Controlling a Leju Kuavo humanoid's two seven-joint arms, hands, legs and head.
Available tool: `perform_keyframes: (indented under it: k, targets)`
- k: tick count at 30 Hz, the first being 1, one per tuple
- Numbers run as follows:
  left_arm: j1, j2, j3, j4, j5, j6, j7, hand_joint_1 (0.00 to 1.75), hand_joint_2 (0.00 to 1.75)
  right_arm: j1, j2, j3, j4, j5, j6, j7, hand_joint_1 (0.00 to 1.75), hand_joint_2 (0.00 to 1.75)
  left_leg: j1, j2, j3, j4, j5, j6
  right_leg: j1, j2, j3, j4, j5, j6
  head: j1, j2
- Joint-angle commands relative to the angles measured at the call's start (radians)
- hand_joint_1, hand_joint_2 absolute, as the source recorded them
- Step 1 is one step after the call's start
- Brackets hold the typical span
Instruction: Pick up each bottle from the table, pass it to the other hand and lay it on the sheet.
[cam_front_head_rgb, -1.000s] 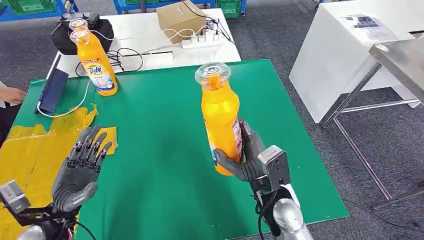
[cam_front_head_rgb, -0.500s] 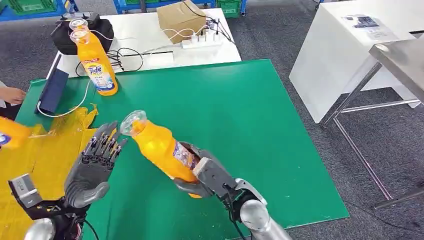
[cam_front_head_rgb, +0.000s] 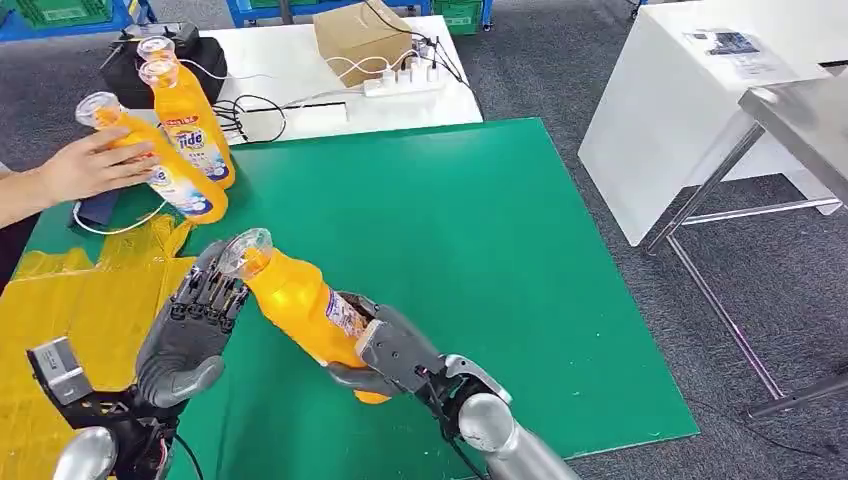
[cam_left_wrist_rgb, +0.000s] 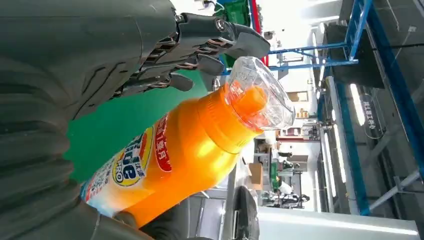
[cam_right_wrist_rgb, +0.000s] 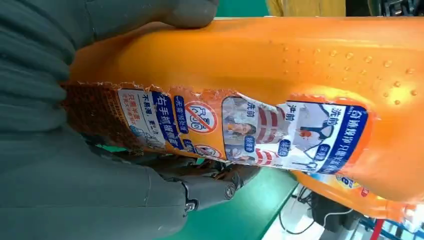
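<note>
Right hand (cam_front_head_rgb: 385, 350) grips the tilted orange bottle (cam_front_head_rgb: 300, 305), cap angled at the left hand (cam_front_head_rgb: 190, 330), whose fingers (cam_front_head_rgb: 205, 290) stay spread, holding nothing, above the green bench (cam_front_head_rgb: 480, 220).

Orange detergent bottle (cam_front_head_rgb: 305, 305) with clear cap, tilted, cap end up and toward the left hand (cam_front_head_rgb: 190, 325), base gripped in the right hand (cam_front_head_rgb: 395, 350) above the green mat; torn label on its side. Second orange bottle (cam_front_head_rgb: 190, 125) upright at the mat's far left corner. Third orange bottle (cam_front_head_rgb: 150, 160) leaning, held by a person's hand. Crumpled yellow sheet (cam_front_head_rgb: 60, 320) spread at the mat's near left
</note>
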Motion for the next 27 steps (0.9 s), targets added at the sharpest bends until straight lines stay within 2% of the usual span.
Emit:
perform_keyframes:
  k: [1, 12, 17, 19, 21, 24, 27]
  targets:
    - [-0.065, 0.01, -0.073, 0.088, -0.008, -0.003, 0.007, 0.0, 1.75, -0.118, 0.03, 0.152, 0.122, -0.01, 0.01, 0.033, 1.75, 1.75, -0.001, -0.003, 0.002, -0.001, 0.0, 0.002, -0.001, 0.002, 0.002, 0.0, 0.0, -0.002, 0.0, 0.0]
    - [-0.104, 0.019, -0.11, 0.134, -0.115, 0.055, -0.008, 0.0, 1.75, -0.207, 0.04, 0.305, 0.068, -0.047, -0.004, 0.071, 1.75, 1.75, -0.001, -0.002, 0.001, 0.0, 0.0, 0.002, -0.001, 0.002, 0.001, 0.001, 0.0, -0.001, 0.0, 0.0]
    - [-0.108, 0.024, -0.123, 0.142, -0.134, 0.058, -0.01, 0.0, 1.75, -0.213, 0.04, 0.309, 0.072, -0.052, -0.009, 0.07, 1.75, 1.75, 0.0, -0.003, 0.003, -0.001, 0.0, 0.003, 0.0, 0.003, 0.002, 0.001, 0.0, -0.002, 0.001, 0.0]
    - [-0.112, 0.028, -0.131, 0.149, -0.151, 0.061, -0.014, 0.0, 1.75, -0.218, 0.042, 0.31, 0.075, -0.056, -0.013, 0.069, 1.75, 1.75, -0.002, -0.008, 0.003, -0.001, 0.001, 0.003, -0.002, 0.0, 0.002, 0.001, -0.001, -0.002, 0.0, 0.0]
    - [-0.118, 0.032, -0.141, 0.153, -0.173, 0.067, -0.022, 0.0, 1.75, -0.222, 0.044, 0.314, 0.076, -0.059, -0.015, 0.068, 1.75, 1.75, -0.001, -0.003, 0.001, -0.001, 0.001, 0.002, -0.001, 0.0, 0.0, 0.001, 0.0, -0.001, 0.0, 0.0]
    - [-0.124, 0.047, -0.156, 0.157, -0.217, 0.078, -0.031, 0.0, 1.75, -0.225, 0.045, 0.317, 0.078, -0.061, -0.019, 0.068, 1.75, 1.75, -0.001, -0.007, 0.003, -0.001, 0.0, 0.003, -0.001, 0.0, 0.002, 0.001, -0.001, -0.002, 0.0, 0.0]
    - [-0.125, 0.05, -0.16, 0.16, -0.227, 0.081, -0.033, 0.0, 1.75, -0.225, 0.045, 0.317, 0.079, -0.062, -0.019, 0.068, 1.75, 1.75, -0.001, -0.005, 0.002, -0.001, 0.0, 0.002, -0.001, 0.001, 0.001, 0.001, 0.0, -0.001, 0.0, 0.0]
